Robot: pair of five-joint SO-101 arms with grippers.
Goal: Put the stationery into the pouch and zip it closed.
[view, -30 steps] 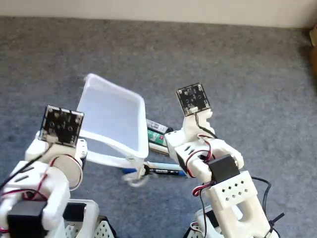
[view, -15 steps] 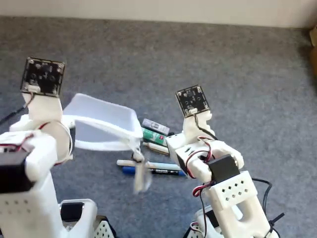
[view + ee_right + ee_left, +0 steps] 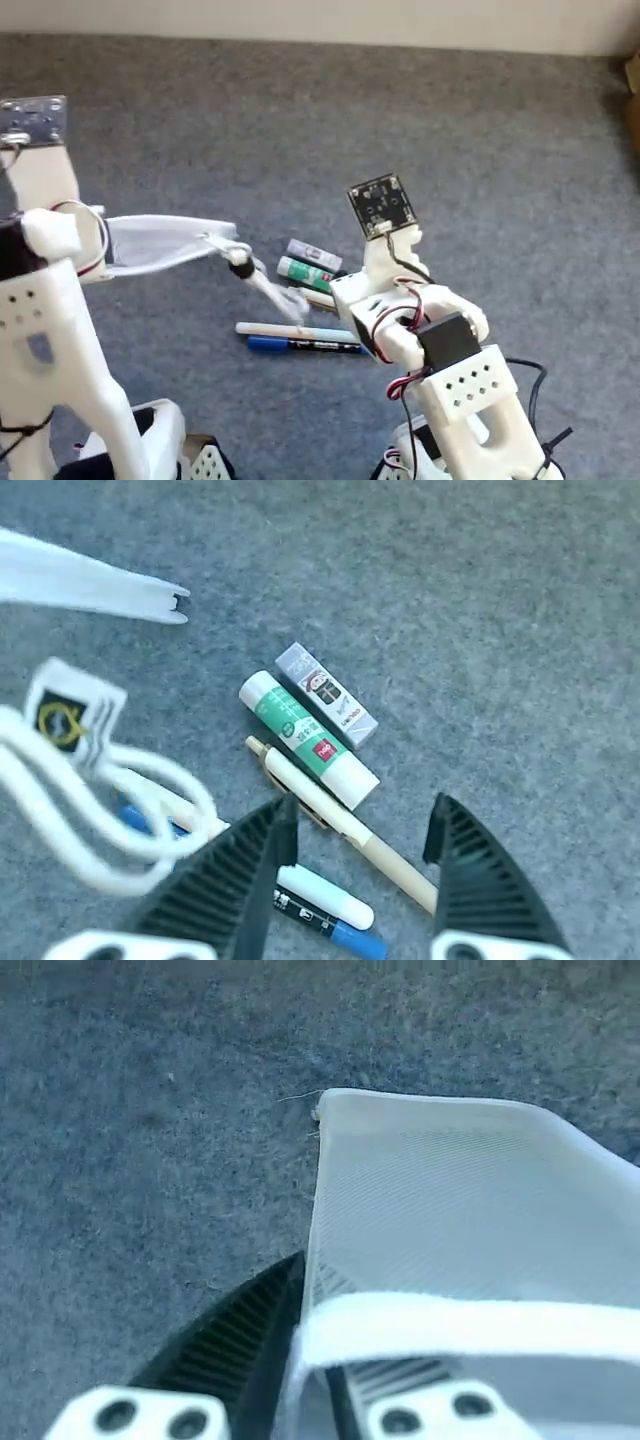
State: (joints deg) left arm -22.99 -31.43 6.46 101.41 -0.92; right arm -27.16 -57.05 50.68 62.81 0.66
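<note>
My left gripper [image 3: 315, 1360] is shut on the edge of the white mesh pouch [image 3: 450, 1210], holding it off the carpet at the left [image 3: 160, 243]. The pouch's zip pull and white strap [image 3: 265, 285] dangle toward the stationery. On the carpet lie a grey eraser [image 3: 325, 695], a green-and-white glue stick [image 3: 305, 740], a beige pen [image 3: 340, 825], a white pen [image 3: 285, 329] and a blue marker [image 3: 305, 345]. My right gripper [image 3: 362, 810] hangs open just above the beige pen, holding nothing. The strap's loop [image 3: 90, 810] and tag [image 3: 70, 715] hang beside it.
Grey carpet [image 3: 500, 150] covers the whole area, with open room to the far side and right. The right arm's body [image 3: 440, 350] stands near the front, and the left arm's tall white body [image 3: 50, 320] at the front left.
The left arm has swung up and to the left, lifting the pouch from lying open over the stationery to hanging edge-on. The strap swings. The right arm has hardly moved.
</note>
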